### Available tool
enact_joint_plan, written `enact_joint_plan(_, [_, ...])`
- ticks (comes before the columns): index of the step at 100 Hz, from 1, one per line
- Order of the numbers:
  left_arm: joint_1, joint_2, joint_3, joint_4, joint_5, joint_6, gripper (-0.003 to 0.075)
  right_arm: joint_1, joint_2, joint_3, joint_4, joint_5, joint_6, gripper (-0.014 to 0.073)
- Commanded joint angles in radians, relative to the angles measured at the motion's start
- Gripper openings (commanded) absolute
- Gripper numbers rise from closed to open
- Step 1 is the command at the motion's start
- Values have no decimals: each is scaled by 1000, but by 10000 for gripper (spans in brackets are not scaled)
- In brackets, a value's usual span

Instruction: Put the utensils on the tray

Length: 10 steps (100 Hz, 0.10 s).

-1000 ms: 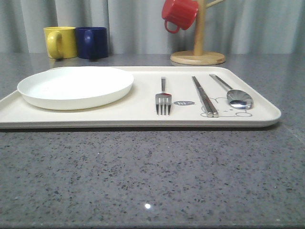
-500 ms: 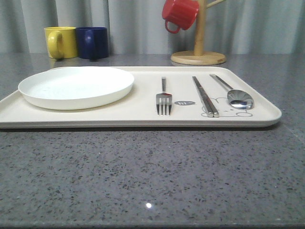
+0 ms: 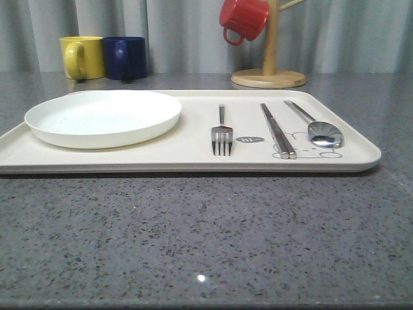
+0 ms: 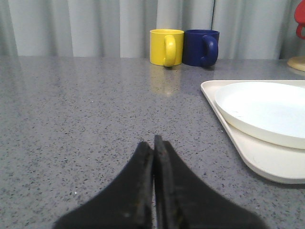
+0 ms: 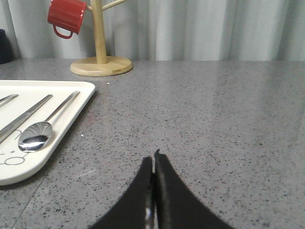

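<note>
Both grippers are seen pressed closed on nothing above bare grey table (image 3: 206,239): the left gripper (image 4: 153,143) beside the tray's left edge, the right gripper (image 5: 154,157) off its right edge. On the cream tray (image 3: 193,158), the fork (image 3: 221,133), chopsticks (image 3: 277,130) and spoon (image 3: 317,127) are laid side by side, right of a white plate (image 3: 103,117). Farther back, a yellow mug (image 3: 82,57), a blue mug (image 3: 125,57) and a wooden stand (image 3: 268,72) holding a red mug (image 3: 243,19) are set.

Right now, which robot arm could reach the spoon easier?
Probably the right. The spoon lies at the tray's right end, near the right gripper; the left gripper sits beyond the plate side.
</note>
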Motion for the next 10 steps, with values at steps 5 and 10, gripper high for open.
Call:
enact_joint_plan(5, [6,-35,27,-8,-90,-5,-19,-2,-3,0,-3,-73,-8,-69])
enact_joint_plan(10, [6,-35,27,-8,-90,-5,-19,-2,-3,0,-3,-73,-8,-69])
